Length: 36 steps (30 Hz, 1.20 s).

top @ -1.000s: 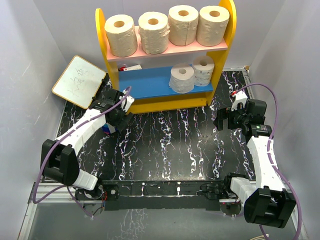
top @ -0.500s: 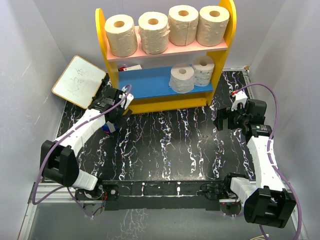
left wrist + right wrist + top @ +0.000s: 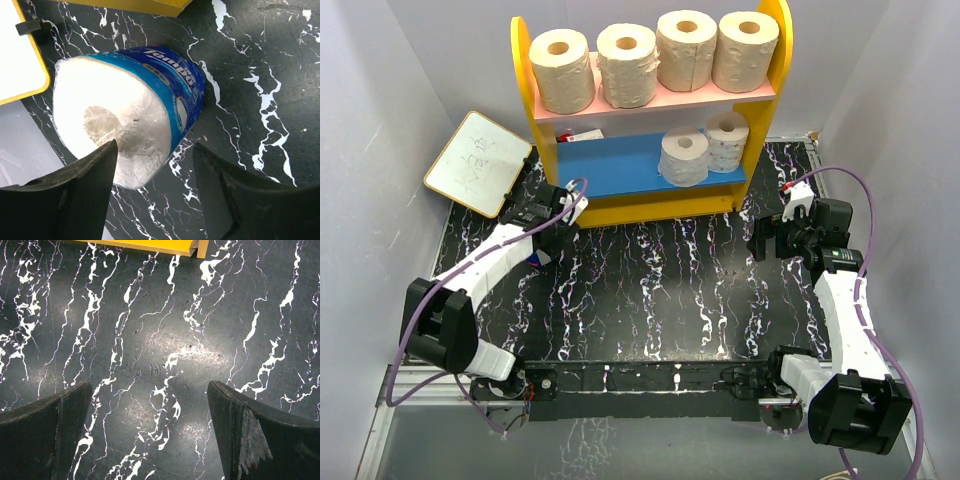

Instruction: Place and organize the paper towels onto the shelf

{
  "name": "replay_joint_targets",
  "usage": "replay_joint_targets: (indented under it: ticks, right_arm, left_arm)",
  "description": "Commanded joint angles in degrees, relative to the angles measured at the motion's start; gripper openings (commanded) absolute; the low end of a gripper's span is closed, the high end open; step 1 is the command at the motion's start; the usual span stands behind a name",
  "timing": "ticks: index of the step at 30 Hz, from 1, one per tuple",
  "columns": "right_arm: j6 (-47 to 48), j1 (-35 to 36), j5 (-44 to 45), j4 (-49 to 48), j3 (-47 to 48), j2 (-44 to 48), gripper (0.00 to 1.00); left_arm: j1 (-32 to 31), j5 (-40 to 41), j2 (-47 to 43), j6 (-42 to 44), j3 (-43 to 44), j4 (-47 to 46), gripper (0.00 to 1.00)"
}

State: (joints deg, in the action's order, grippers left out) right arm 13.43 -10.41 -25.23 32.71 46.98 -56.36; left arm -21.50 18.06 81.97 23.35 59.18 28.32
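"Looking at the left gripper (image 3: 155,147), is it gripping anything?"

"Not that I'm seeing. Its black fingers (image 3: 70,195) are standing partly apart, straddling the white paper roll in the blue plastic wrapper (image 3: 150,95). That roll is standing on its end on the black white-veined table (image 3: 260,75), near the yellow two-tier shelf (image 3: 650,208). One finger is overlapping its end face and the other is standing clear."

"And the right gripper (image 3: 149,385)?"

"It's hanging wide open over the table, holding nothing. Four tan rolls (image 3: 625,65) are sitting on the pink upper board (image 3: 650,103), and two white rolls (image 3: 684,157) on the blue lower board (image 3: 615,165)."
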Motion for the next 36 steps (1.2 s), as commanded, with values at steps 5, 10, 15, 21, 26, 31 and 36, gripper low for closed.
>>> replay_joint_targets:
  ticks: [5, 10, 15, 21, 26, 31, 36]
  right_arm:
    - [0.5, -0.3, -0.2, -3.4, -0.3, 0.7, 0.98]
    - [0.5, -0.3, -0.4, -3.3, -0.3, 0.9, 0.98]
    - [0.6, -0.3, -0.8, -3.2, -0.3, 0.8, 0.98]
    - [0.7, -0.3, -0.9, -3.2, -0.3, 0.7, 0.98]
    - [0.8, -0.3, -0.5, -3.2, -0.3, 0.3, 0.98]
    - [0.7, -0.3, -0.5, -3.0, -0.2, 0.3, 0.98]
    - [0.6, -0.3, -0.1, -3.1, -0.1, -0.7, 0.98]
  left_arm:
    - [-0.2, 0.3, 2.6, 0.4, 2.3, -0.7, 0.54]
    - [-0.3, -0.1, 4.2, 0.8, 2.2, -0.5, 0.24]
    - [-0.2, 0.6, 6.0, 0.3, 0.3, -0.5, 0.00]
    - [-0.9, -1.3, 2.6, 0.5, -0.2, -0.1, 0.00]
    - [-5.2, 1.3, -5.3, 5.1, 7.2, 4.9, 0.00]
    - [-5.7, -4.6, -7.9, 7.9, 20.8, 18.2, 0.00]
    - [-10.9, -3.5, -7.2, 10.8, 30.3, 25.1, 0.00]
